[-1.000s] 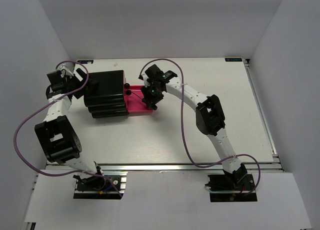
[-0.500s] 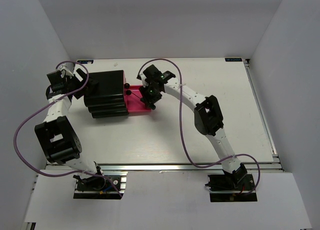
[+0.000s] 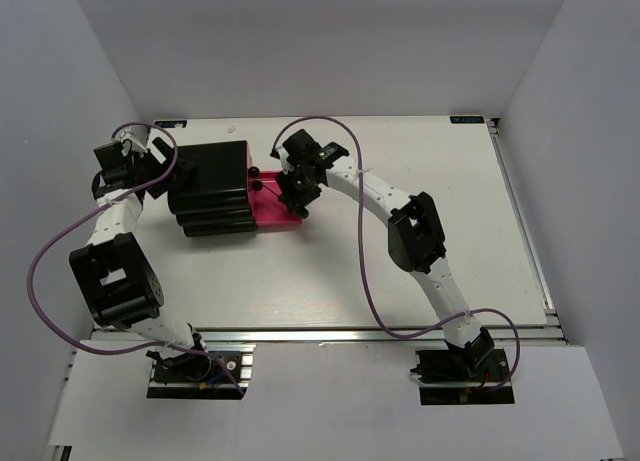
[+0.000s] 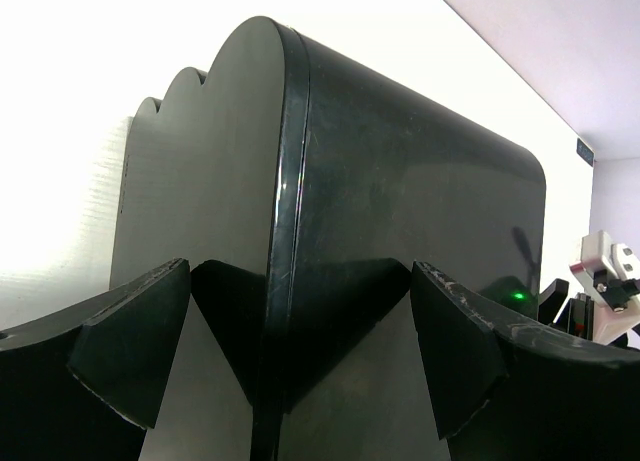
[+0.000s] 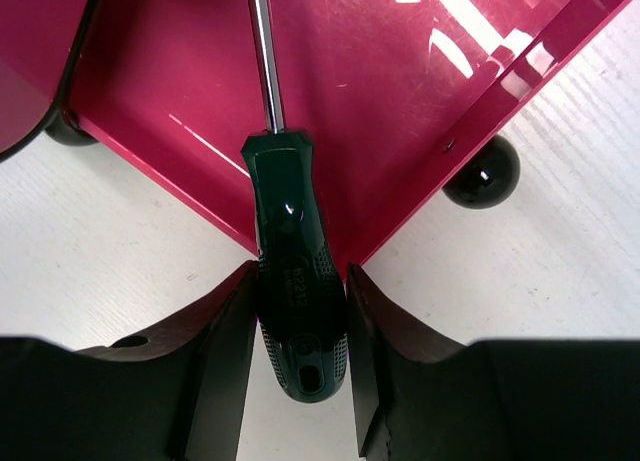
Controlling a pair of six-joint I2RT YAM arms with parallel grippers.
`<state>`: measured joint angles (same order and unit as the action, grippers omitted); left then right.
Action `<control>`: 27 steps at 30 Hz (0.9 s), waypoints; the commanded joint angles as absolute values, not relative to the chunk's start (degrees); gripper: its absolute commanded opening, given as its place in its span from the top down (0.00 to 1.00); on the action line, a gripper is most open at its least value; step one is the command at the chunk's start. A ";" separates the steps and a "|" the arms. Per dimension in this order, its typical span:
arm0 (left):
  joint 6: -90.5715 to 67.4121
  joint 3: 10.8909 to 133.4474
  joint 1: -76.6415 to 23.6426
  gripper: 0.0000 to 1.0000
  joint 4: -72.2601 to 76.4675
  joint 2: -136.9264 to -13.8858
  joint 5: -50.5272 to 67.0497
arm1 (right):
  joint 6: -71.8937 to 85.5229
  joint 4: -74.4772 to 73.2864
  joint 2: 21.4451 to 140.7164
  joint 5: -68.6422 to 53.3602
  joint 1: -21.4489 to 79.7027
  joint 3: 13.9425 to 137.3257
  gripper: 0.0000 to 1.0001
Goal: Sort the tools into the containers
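White matte tabletop (image 3: 420, 271). Right gripper (image 5: 298, 293) clenched on green screwdriver (image 5: 290, 231), its handle glossy and stippled, steel shaft over open magenta drawer (image 5: 380, 101). Left gripper (image 4: 290, 356) released, spread wide at glossy black scalloped cabinet (image 4: 400, 201).

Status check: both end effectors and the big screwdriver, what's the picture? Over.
Right end effector shut on green-handled screwdriver, shaft over open pink drawer. Left end effector open, straddling edge of black cabinet. No obstruction seen.
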<state>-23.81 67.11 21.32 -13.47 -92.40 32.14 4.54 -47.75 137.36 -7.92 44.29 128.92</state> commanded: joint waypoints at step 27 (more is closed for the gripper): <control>-19.78 63.54 19.78 0.03 -28.30 -94.48 29.88 | 1.68 -41.84 137.02 -5.89 44.83 126.21 0.78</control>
<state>-23.33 67.42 21.32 -14.66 -92.16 32.05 4.21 -43.09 139.20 -6.35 44.42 127.70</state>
